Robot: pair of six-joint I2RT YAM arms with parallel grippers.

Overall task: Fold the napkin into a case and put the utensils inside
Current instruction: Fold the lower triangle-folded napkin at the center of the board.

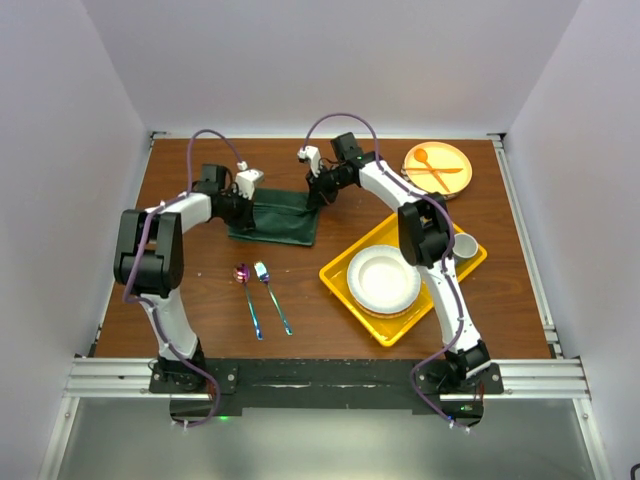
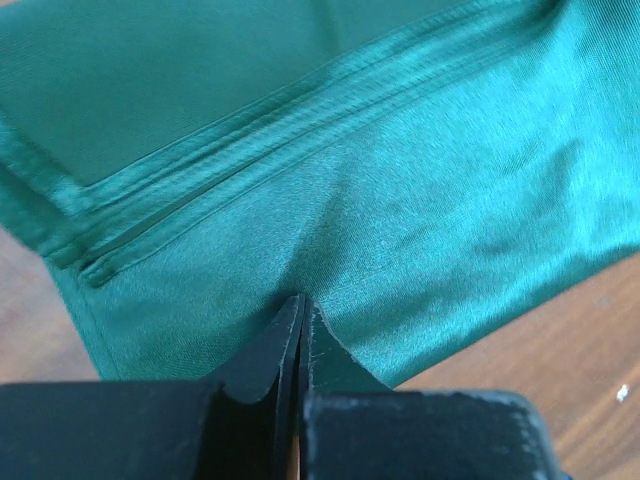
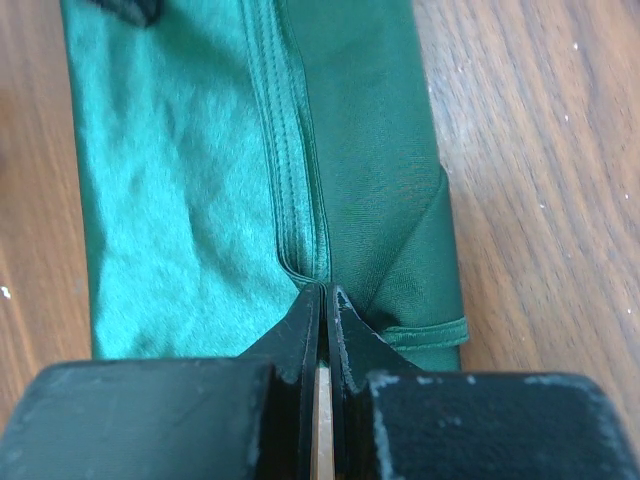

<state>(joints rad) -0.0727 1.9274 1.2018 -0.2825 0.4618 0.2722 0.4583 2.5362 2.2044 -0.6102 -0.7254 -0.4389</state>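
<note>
Ideally, with the dark green cloth napkin (image 1: pixel 278 218) lying partly folded at the far middle of the brown wooden table (image 1: pixel 330 335), the left gripper (image 2: pixel 300 308) and right gripper (image 3: pixel 326 295), each clamped on the cloth's edge, should travel together, keeping the fold taut and square.

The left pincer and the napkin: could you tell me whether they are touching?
Touching. The left wrist view shows the left pincer shut on the napkin, which puckers there.

One napkin (image 1: pixel 280 215); four utensils (image 1: pixel 241 272) (spoon (image 1: pixel 241 272), fork (image 1: pixel 262 270), two orange ones); one tray (image 1: pixel 390 235); one white plate (image 1: pixel 383 278); one orange plate (image 1: pixel 452 158)
</note>
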